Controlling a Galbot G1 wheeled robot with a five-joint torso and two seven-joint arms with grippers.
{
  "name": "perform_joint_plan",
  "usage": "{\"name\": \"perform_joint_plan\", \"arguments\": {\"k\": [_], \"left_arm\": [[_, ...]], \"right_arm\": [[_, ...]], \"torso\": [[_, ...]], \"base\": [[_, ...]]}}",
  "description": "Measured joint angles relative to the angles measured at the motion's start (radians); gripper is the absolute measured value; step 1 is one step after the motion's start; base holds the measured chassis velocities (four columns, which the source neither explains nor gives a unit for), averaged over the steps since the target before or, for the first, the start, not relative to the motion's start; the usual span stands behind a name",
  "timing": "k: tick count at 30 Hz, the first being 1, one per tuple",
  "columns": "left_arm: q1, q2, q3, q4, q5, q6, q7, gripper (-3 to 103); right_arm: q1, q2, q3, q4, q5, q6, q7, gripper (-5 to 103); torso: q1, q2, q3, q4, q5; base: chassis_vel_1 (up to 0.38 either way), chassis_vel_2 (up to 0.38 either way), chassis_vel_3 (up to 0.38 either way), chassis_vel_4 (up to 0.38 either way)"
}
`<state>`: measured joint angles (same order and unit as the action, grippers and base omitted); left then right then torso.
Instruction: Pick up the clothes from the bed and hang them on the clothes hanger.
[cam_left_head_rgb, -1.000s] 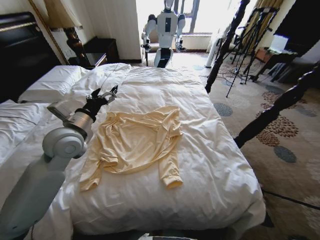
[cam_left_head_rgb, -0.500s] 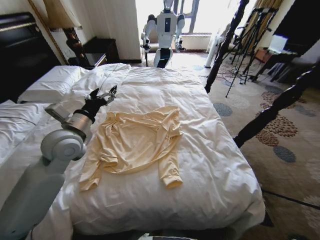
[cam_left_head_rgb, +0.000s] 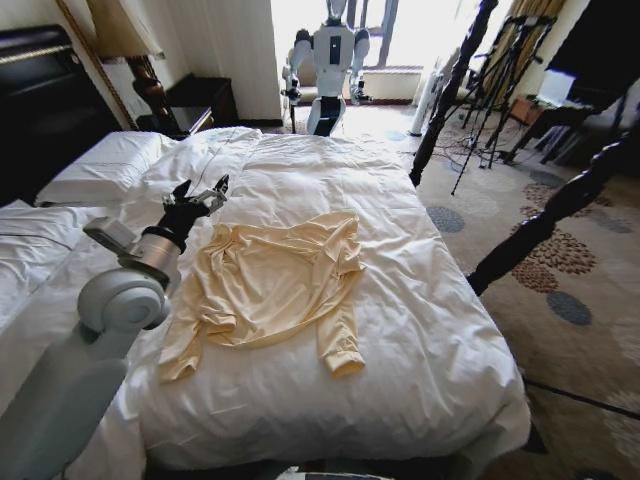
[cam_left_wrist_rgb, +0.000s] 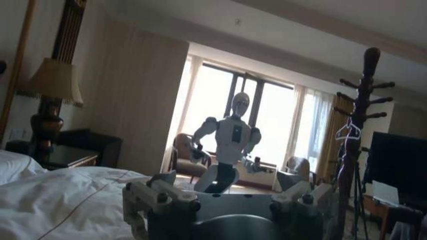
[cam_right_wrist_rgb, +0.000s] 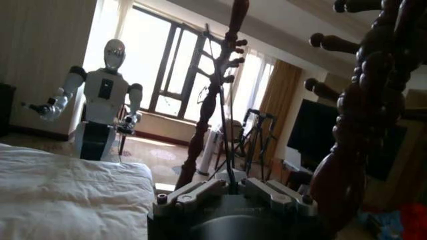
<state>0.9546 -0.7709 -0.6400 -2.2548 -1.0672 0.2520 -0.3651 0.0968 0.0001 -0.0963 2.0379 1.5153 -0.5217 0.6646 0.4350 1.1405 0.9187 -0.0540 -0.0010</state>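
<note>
On the far left a dark wooden headboard (cam_left_head_rgb: 40, 110) and white pillows (cam_left_head_rgb: 100, 165) back the bed (cam_left_head_rgb: 420, 330), whose rumpled white duvet looks thick and soft. The left hand (cam_left_head_rgb: 196, 198) hangs over the duvet just beside the top's upper left corner, fingers spread and empty; in the left wrist view the left hand (cam_left_wrist_rgb: 230, 200) has its fingers wide apart with nothing between them.

The clothes (cam_left_head_rgb: 275, 285) lie near the middle of the bed: one pale yellow-cream long-sleeved top, spread roughly flat but creased, one sleeve trailing toward the near left, the other toward the near right with its cuff folded. It reads as thin, light and limp, so it will likely sag and drape when lifted and may bunch in a pinch. A fold near the neckline or shoulder seems the best place to take hold, shallow enough to spare the duvet.

To the right stand dark twisted coat stands. In the left wrist view a thin clothes hanger (cam_left_wrist_rgb: 348, 133) hangs on a dark knobbed coat stand (cam_left_wrist_rgb: 363, 105). The right hand (cam_right_wrist_rgb: 233, 192) holds a thin dark rod, though what that is cannot be told.
</note>
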Motion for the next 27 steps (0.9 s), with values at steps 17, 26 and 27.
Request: {"name": "perform_joint_plan", "arguments": {"k": [17,26,27], "left_arm": [[0.023,-0.018,0.003,0.145,0.156,-0.011,-0.002,100],[0.052,-0.024,0.003,0.192,0.204,-0.023,-0.002,100],[0.053,-0.025,0.003,0.198,0.212,-0.025,-0.002,100]], "right_arm": [[-0.109,0.272,-0.165,0.001,0.006,0.047,-0.285,0],[-0.032,0.730,-0.450,-0.180,-0.080,0.161,-0.328,0],[-0.034,0.783,-0.477,-0.197,-0.081,0.175,-0.328,0]], "torso": [[0.000,0.000,0.000,-0.0008,0.0008],[0.000,0.000,0.000,0.0002,-0.0003],[0.000,0.000,0.000,0.0000,-0.0001]], "base": [[0.000,0.000,0.000,0.000],[0.000,0.000,0.000,0.000],[0.000,0.000,0.000,0.000]]}}
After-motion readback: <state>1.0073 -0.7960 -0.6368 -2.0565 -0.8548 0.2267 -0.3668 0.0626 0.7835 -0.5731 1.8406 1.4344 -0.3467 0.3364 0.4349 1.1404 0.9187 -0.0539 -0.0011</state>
